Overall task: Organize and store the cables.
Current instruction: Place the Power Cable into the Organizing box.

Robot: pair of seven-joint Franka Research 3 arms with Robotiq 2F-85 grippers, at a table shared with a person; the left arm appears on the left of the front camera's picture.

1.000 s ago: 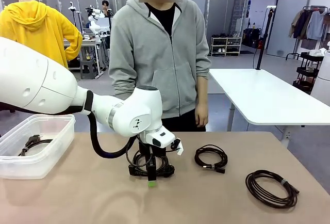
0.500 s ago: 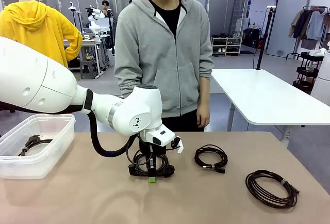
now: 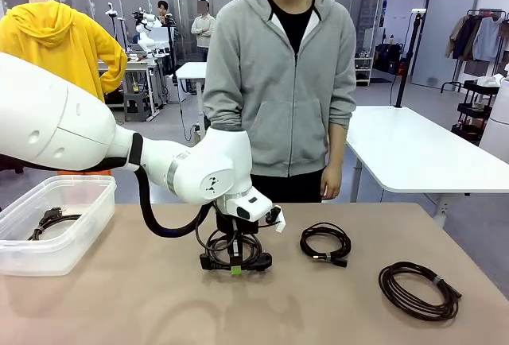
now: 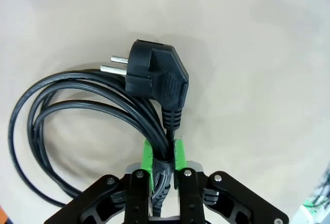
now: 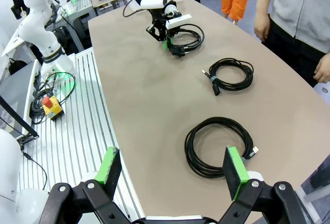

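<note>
One stored coil (image 3: pixel 49 222) inside clear bin (image 3: pixel 99 190), far left on table (image 3: pixel 159 313). Centre-left: left gripper (image 3: pixel 235 268), jaws apart one second ago, now pinched tight on strands of black power cable (image 4: pixel 77 92) just below its two-pin plug (image 4: pixel 154 74). Coil rests on table; grasp looks done, lift toward bin likely next. Right of it: small coil (image 3: pixel 325 243), then larger coil (image 3: pixel 419 289), both loose. Right gripper (image 5: pixel 172 171) spread wide, empty, high above table. No legible print or brand.
</note>
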